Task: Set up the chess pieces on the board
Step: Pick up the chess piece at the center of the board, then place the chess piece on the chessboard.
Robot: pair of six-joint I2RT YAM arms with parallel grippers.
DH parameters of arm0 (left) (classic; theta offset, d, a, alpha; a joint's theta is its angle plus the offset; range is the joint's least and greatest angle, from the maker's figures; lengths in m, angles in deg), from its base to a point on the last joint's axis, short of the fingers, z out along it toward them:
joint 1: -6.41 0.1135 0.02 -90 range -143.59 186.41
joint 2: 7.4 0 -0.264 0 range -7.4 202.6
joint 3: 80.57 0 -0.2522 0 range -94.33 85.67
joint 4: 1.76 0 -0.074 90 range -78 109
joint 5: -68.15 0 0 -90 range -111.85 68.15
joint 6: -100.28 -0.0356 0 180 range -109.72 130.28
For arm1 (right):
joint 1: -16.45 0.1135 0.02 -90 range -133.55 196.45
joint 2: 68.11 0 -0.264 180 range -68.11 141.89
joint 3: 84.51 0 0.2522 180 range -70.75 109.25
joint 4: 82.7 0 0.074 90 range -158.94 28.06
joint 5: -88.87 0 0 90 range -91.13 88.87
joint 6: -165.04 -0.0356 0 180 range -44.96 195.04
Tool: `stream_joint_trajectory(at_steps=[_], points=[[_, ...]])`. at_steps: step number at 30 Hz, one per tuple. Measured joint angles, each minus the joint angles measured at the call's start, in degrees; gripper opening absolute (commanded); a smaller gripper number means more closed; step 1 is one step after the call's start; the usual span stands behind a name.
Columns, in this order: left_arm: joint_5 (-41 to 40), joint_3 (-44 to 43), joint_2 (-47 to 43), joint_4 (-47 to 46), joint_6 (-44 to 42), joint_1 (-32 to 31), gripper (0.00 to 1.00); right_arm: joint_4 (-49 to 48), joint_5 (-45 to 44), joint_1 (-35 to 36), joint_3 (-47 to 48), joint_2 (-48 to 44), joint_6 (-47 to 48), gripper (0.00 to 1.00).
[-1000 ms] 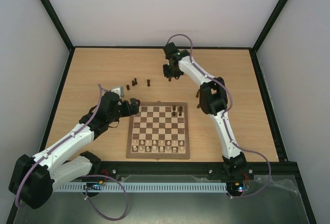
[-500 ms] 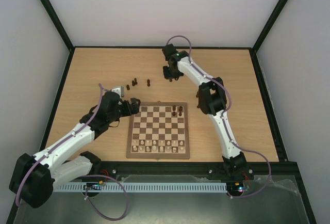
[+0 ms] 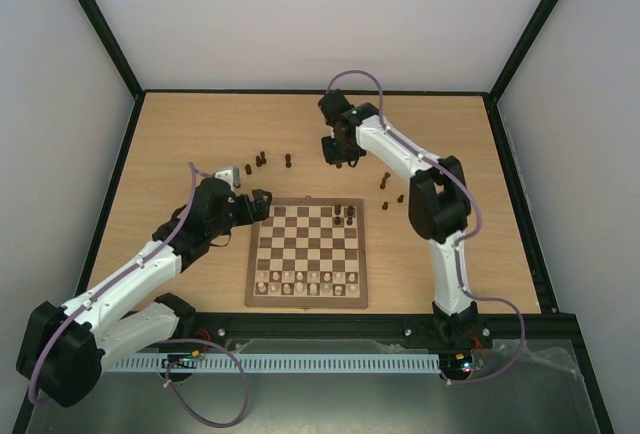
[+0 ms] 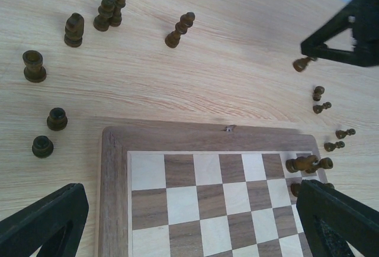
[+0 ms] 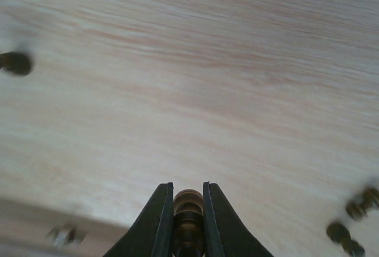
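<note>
Your right end effector (image 5: 188,195) is clenched on one dark chessman (image 5: 188,218). In the right wrist view, the piece is pinched between the two fingers, with its rounded top showing just at their tips. From above, that end effector (image 3: 334,157) hangs over the bare bench (image 3: 480,144). It is beyond the far edge of the board (image 3: 306,201), toward the right side and apart from it. The wood under the held piece is blurred in the wrist view, so you cannot tell whether the piece touches the bench.

Your left end effector (image 4: 189,193) is released, with its jaws spread wide and nothing between them. It sits at the far left corner of the board. Its fingers (image 4: 44,221) show only at the bottom corners of the left wrist view.

On the board, a few dark chessmen (image 4: 302,163) are gathered at the far right corner. The cream chessmen (image 3: 305,284) stand along the near rows.

The other dark pieces are off the board, on the bench. A left group (image 4: 73,29) stands beyond the far left corner, with two round-topped pieces (image 4: 57,118) just beside the board's frame there. A single piece (image 4: 180,29) stands alone beyond the middle of the far edge. A right scatter (image 4: 333,145) lies off the far right corner, near your right end effector.
</note>
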Motion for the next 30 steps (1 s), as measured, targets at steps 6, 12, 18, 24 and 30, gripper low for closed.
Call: stream_joint_trajectory(at_steps=[6, 12, 18, 24, 30], points=[[0.0, 0.0, -1.3, 0.5, 0.0, 0.0, 0.99, -2.7, -0.1, 3.3, -12.2, -12.1, -0.5, 0.04], [-0.2, 0.0, -2.3, 2.0, 0.0, 0.0, 0.99, -4.6, -0.1, 7.1, -22.1, -16.9, -1.7, 0.05], [-0.7, 0.0, -2.8, 2.7, 0.0, 0.0, 0.99, -5.7, -0.1, 11.1, -26.1, -20.0, -3.1, 0.05], [-0.9, 0.0, -2.8, 2.9, 0.0, 0.0, 0.99, -7.8, 0.0, 13.3, -26.4, -20.6, -3.8, 0.05], [-0.9, 0.0, -2.8, 3.0, 0.0, 0.0, 1.00, -9.6, -0.1, 13.7, -27.8, -20.4, -4.3, 0.05]])
